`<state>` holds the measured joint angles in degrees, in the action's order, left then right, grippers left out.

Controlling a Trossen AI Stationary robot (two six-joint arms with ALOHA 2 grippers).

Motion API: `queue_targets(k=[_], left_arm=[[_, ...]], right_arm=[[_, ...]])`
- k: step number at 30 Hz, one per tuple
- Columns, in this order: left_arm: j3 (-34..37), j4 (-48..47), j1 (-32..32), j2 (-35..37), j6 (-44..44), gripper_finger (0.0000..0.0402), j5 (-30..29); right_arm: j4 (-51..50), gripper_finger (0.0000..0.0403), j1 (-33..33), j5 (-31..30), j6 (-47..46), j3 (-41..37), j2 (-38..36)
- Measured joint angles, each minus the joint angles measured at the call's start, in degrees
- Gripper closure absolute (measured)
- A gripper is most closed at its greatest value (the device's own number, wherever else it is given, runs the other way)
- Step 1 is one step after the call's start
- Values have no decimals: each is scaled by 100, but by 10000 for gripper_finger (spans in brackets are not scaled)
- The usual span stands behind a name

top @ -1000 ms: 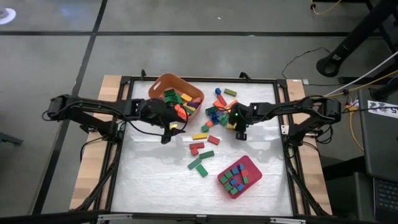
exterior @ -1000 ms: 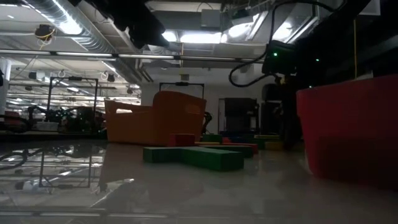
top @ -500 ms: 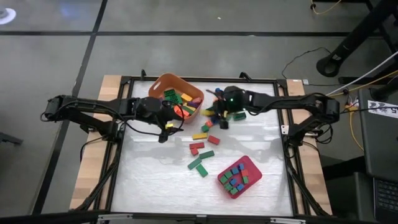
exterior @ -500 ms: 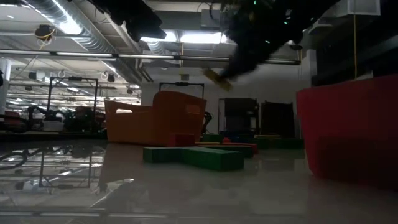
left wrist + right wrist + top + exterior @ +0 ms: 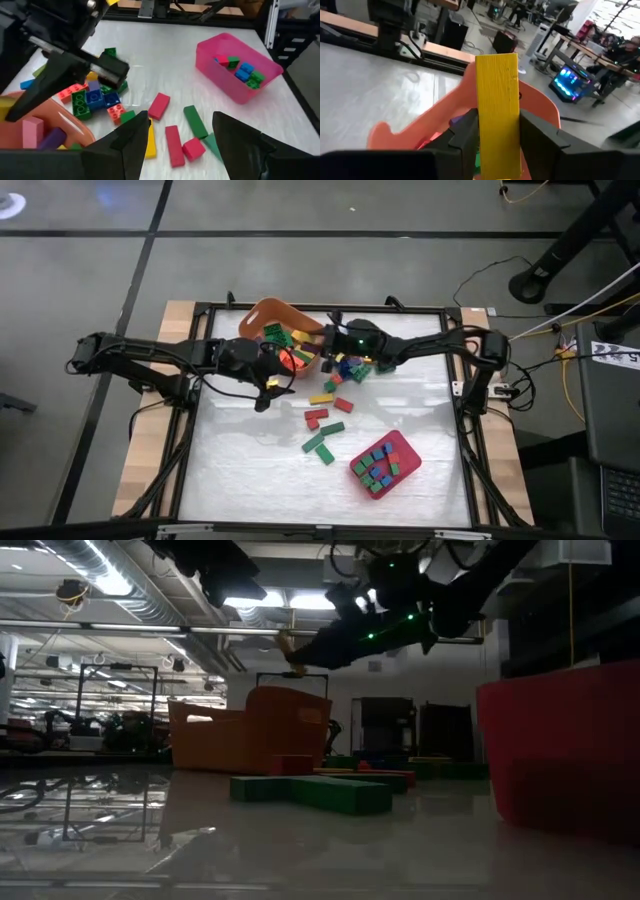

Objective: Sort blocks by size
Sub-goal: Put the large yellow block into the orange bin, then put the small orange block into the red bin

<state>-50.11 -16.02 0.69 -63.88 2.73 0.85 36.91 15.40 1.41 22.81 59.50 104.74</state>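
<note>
My right gripper [image 5: 328,340] is shut on a long yellow block [image 5: 497,112] and hovers high above the table at the right rim of the orange tub [image 5: 258,316]. The low view also shows the gripper [image 5: 300,652]. The tub holds several blocks [image 5: 290,340]. My left gripper [image 5: 180,145] is open and empty. It hovers at the tub's near side [image 5: 265,392]. A pile of loose blocks [image 5: 350,368] and a few long ones [image 5: 322,398] lie flat on the white tabletop. The pink-red tray [image 5: 405,448] holds small blocks. My right gripper pinches the yellow block's two long sides [image 5: 485,150] between its two fingers, near one end. The block runs along the fingers, and its free end [image 5: 496,65] sticks out past the fingertips. The fingers come nearly level from the table's right. The block is clear of the table and tub.
Green and red long blocks [image 5: 318,442] lie between the pile and the tray. The tray stands near the table's near right. A black frame [image 5: 200,308] edges the tabletop. Bare white surface [image 5: 240,470] lies at the near left.
My right gripper has risen from the table beside the block pile, carrying the yellow block. It has gone toward the table's left and far edge to the orange tub's rim and has tipped from pointing down to nearly level.
</note>
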Motion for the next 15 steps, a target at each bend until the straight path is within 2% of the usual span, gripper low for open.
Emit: queue_targets(k=[5, 10, 15], left_arm=[[0, 7, 2, -42, 441, 196, -3], [0, -5, -101, -288, 516, 196, -5], [0, 102, -381, -809, 280, 196, -7]], right_arm=[[-311, 264, 2, -54, 0, 294, 66], [-416, 263, 0, -84, 0, 469, 66], [-427, 263, 0, -619, 6, 510, -96]])
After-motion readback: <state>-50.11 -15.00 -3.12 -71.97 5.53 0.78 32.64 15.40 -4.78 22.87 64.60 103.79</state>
